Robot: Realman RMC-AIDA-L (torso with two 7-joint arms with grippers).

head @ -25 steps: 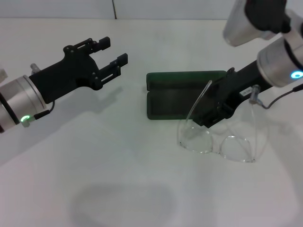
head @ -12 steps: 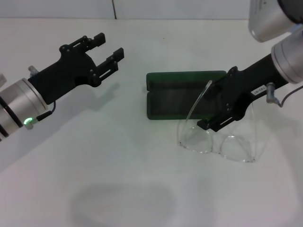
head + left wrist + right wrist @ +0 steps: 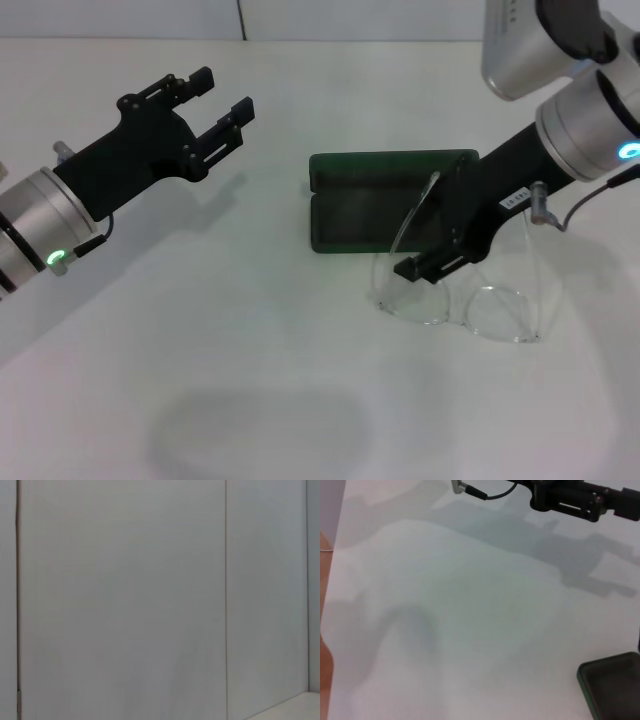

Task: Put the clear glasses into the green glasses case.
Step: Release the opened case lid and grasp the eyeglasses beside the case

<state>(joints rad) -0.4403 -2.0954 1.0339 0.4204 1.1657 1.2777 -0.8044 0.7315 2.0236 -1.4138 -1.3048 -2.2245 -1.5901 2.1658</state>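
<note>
The green glasses case [image 3: 365, 205] lies open in the middle of the table, its dark lining showing; one corner of it [image 3: 612, 685] shows in the right wrist view. The clear glasses [image 3: 480, 305] rest lens-down on the table just in front of and to the right of the case, with one temple arm [image 3: 412, 218] rising over the case's right end. My right gripper [image 3: 425, 262] is low over the glasses' left lens, between the temple arms; its hold is hidden. My left gripper [image 3: 224, 90] hovers open and empty to the left of the case, also seen as the left gripper [image 3: 580, 502] in the right wrist view.
The white table [image 3: 250, 350] runs wide to the front and left. A pale wall [image 3: 120, 18] closes off the back edge. The left wrist view holds grey wall panels [image 3: 125, 600] and a corner of the white table.
My right gripper swung right, then back left and lower over the left lens; the glasses shifted only slightly. My left gripper barely moved, still open.
</note>
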